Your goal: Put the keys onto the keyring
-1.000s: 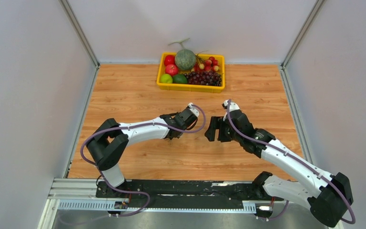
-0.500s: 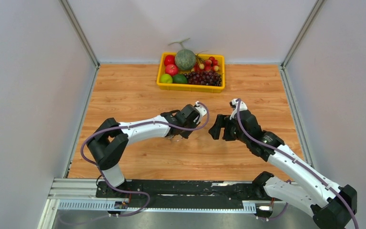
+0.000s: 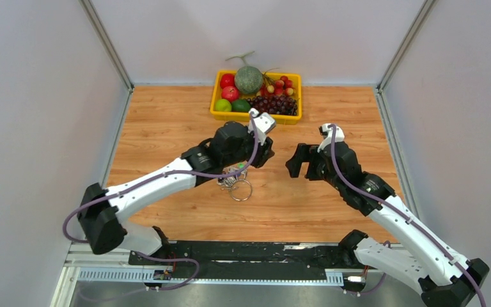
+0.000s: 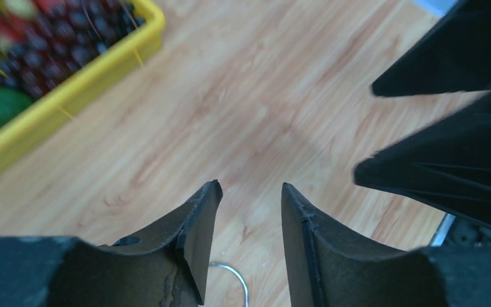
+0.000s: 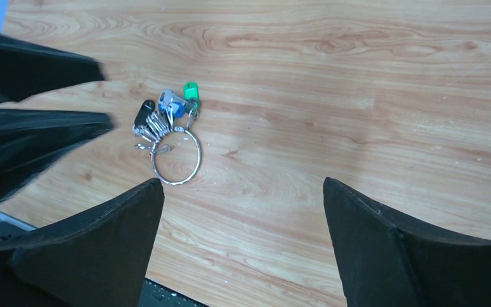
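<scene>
Loosely bunched, the keys (image 5: 161,119) touch the keyring (image 5: 199,158); right gripper (image 5: 241,183) spread wide.

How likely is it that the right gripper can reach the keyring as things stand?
Probably yes. The right gripper is open and faces the keyring, which lies flat on the table with nothing between them. The left arm hangs close beside the keys but does not cover the ring.
</scene>
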You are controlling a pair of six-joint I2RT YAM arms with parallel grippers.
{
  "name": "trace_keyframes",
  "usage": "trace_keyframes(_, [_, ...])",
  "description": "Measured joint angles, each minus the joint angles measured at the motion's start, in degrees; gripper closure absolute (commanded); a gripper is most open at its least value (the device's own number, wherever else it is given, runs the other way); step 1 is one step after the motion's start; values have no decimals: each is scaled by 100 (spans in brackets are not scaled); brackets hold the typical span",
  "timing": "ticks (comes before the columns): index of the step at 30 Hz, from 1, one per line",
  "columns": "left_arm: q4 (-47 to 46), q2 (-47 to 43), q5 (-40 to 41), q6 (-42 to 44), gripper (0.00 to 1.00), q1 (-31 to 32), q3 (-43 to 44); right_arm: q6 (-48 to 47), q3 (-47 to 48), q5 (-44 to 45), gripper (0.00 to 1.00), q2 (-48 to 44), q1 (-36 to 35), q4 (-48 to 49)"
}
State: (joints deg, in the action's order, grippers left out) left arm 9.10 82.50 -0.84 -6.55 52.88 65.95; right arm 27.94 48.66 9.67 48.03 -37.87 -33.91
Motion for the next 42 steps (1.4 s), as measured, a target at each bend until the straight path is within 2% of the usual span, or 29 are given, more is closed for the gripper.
trace_keyframes(1, [-101,-212,-22,0,47,0,-26,-9,48,35,0,11,7,-13])
trace_keyframes(3, [-267,-697,-31,9,38,0,-138,-17,138,79,0,50,7,-15])
trace_keyframes(4, [-308,-920,-24,24,28,0,-195,-20,197,92,0,85,7,-17])
trace_keyframes(9, [-328,-1762,142,76,17,0,-437,-61,485,149,0,310,7,-15])
trace_keyframes(10, [-310,-1923,192,81,5,0,-487,-72,540,179,0,358,7,-15])
trace_keyframes(12, [-251,-2229,289,96,1,0,-586,-107,636,229,0,439,7,-17])
trace_keyframes(19, [22,-3274,660,107,0,0,-734,-264,1117,439,0,619,7,22])
trace_keyframes(25, [190,-3985,1051,103,0,0,-931,-254,1421,1139,0,691,9,72])
trace_keyframes(30, [365,-4325,1257,87,0,0,-1064,-260,1523,1528,0,704,7,125])
trace_keyframes(42, [509,-4710,1200,92,0,0,-1220,-286,1858,1646,0,905,7,212])
